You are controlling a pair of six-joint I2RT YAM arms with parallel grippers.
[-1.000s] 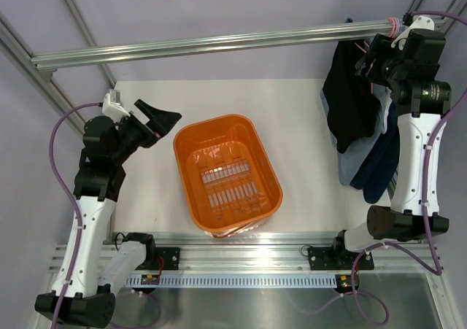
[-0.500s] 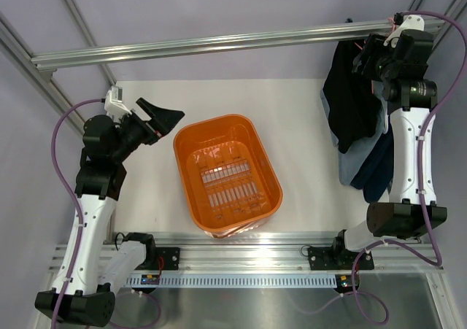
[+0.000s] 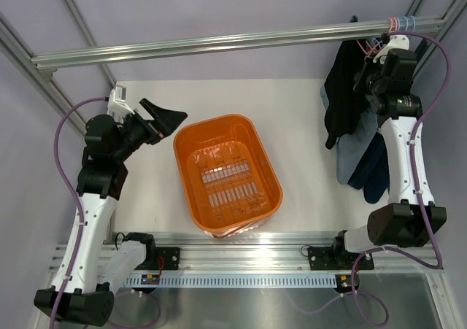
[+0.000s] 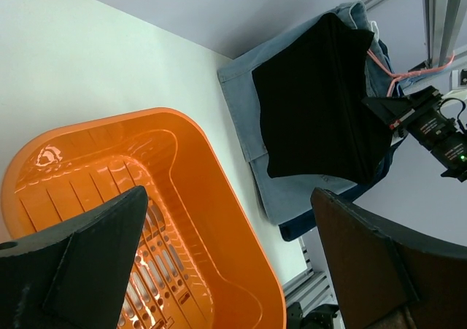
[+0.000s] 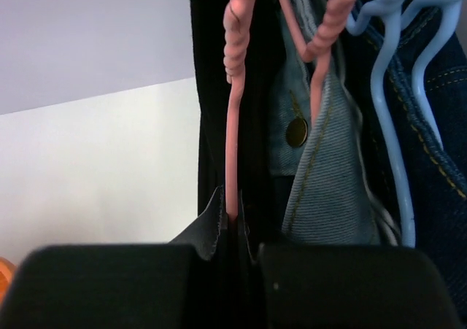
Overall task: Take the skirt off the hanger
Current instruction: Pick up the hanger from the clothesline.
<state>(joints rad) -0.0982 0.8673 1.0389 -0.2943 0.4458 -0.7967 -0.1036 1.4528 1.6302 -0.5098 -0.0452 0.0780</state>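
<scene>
Barely begun: the skirt (image 3: 350, 152) hangs from the rail (image 3: 219, 43) at upper right, not yet off. The right gripper (image 5: 228, 250) has its fingers pinching a pink hanger (image 5: 232, 125) by its wire. The left gripper (image 3: 166, 114), middle left, has its fingers spread wide, holding nothing.

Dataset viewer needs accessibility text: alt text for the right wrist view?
The right claw is shut on a pink wire hanger together with the edge of a black garment. Right of them hang the light-blue denim skirt and light-blue hangers.
</scene>
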